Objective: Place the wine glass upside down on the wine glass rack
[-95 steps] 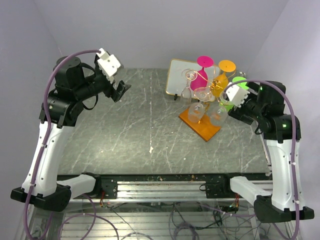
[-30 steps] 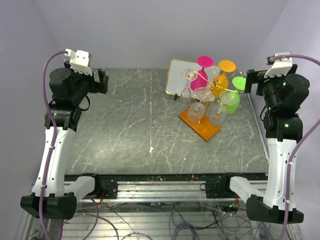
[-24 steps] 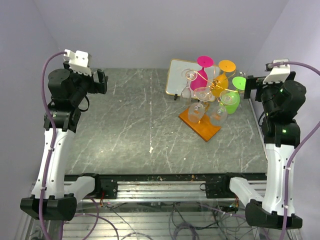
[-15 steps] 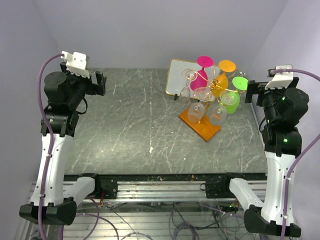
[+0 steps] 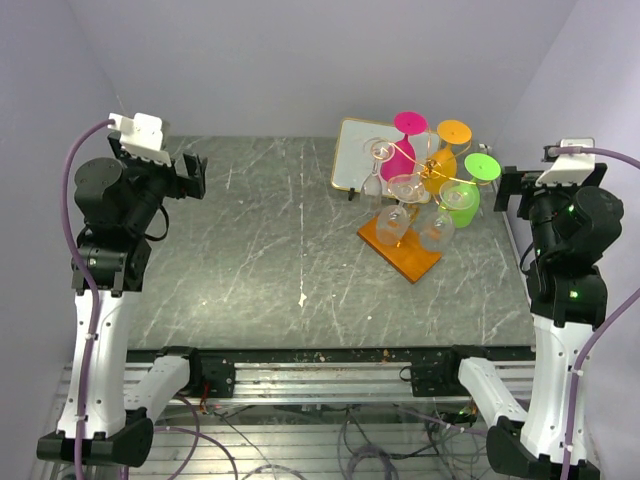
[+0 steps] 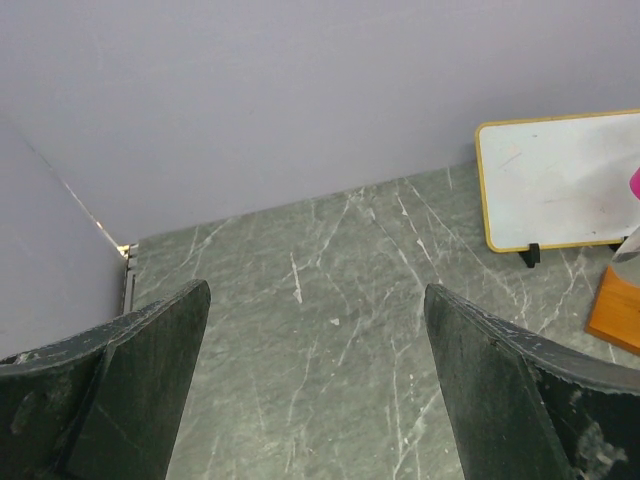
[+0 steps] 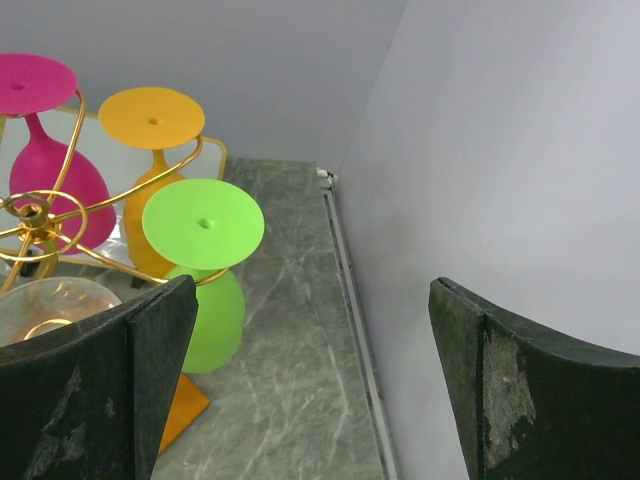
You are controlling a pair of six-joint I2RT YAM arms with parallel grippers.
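Observation:
The wine glass rack (image 5: 428,168) is a gold wire stand on an orange-brown base (image 5: 400,250) at the back right of the table. Several glasses hang upside down on it: a green one (image 5: 463,200), a pink one (image 5: 400,155), an orange one (image 5: 445,158) and clear ones (image 5: 390,224). In the right wrist view the green glass (image 7: 200,300) hangs from a gold arm (image 7: 35,212), left of my open, empty right gripper (image 7: 312,290). The right gripper (image 5: 508,190) is raised to the right of the rack, apart from it. My left gripper (image 5: 192,176) is open, empty and raised at the far left (image 6: 315,300).
A gold-framed white panel (image 5: 355,155) stands behind the rack and also shows in the left wrist view (image 6: 560,180). The right wall (image 7: 500,150) and the table's edge rail (image 7: 350,270) run close by the right gripper. The grey marble table (image 5: 280,250) spans the middle.
The right gripper has risen beside the green glass. The left arm has moved back to the left. Both grippers stay open.

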